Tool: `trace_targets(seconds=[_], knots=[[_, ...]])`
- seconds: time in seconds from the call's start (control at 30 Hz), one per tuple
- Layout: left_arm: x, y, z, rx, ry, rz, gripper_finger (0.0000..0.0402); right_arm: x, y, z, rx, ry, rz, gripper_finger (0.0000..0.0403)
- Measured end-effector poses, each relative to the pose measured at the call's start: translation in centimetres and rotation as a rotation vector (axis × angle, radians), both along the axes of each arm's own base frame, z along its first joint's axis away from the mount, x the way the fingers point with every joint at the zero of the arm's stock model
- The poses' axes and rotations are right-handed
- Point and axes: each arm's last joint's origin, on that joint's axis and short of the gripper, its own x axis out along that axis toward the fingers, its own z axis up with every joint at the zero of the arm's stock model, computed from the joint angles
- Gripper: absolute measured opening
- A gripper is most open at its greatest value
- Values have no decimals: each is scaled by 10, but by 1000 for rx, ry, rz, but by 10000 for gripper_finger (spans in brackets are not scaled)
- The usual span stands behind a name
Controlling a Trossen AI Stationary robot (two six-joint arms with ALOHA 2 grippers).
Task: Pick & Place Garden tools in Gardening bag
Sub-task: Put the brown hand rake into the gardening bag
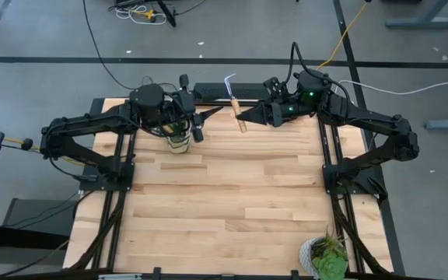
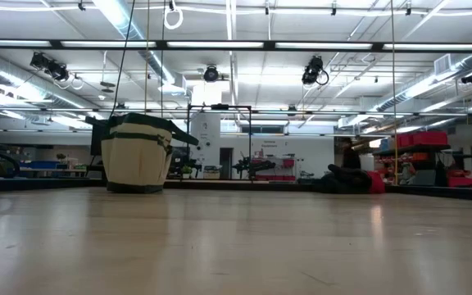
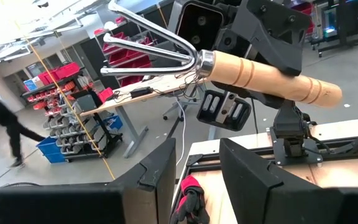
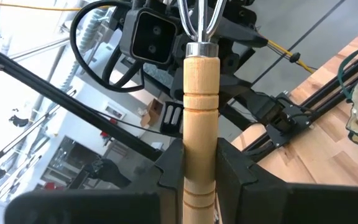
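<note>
The plant [image 1: 327, 257] sits at the near right corner of the bench [image 1: 232, 194]. At the far edge, the right gripper [image 1: 249, 117] is clamped on a rake [image 1: 234, 99] by its wooden handle, tines pointing away. The bag [image 1: 176, 138] stands just left, under the left gripper [image 1: 202, 118], whose fingers are parted and empty. To go well, the rake should travel left over the bag's mouth and lower handle-first, clear of the left arm

The mini rake [image 4: 200, 118] has a pale wooden handle with turned grooves and shiny silver tines. The gardening bag [image 2: 138, 154] is beige canvas with dark green trim. The desk [image 1: 232, 194] shows light, striped wood planks. Both claws are black.
</note>
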Motion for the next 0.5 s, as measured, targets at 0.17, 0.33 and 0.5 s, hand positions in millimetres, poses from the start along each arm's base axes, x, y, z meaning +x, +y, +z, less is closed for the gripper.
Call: trace_targets(seconds=[0.17, 0.33, 0.5], knots=[[0, 0, 0, 1, 0, 0, 131, 0, 0, 0, -2, -1, 5, 55], [0, 0, 0, 30, 12, 3, 131, 0, 0, 0, -5, -1, 6, 55], [0, 0, 0, 30, 12, 1, 131, 0, 0, 0, -24, -5, 6, 55]])
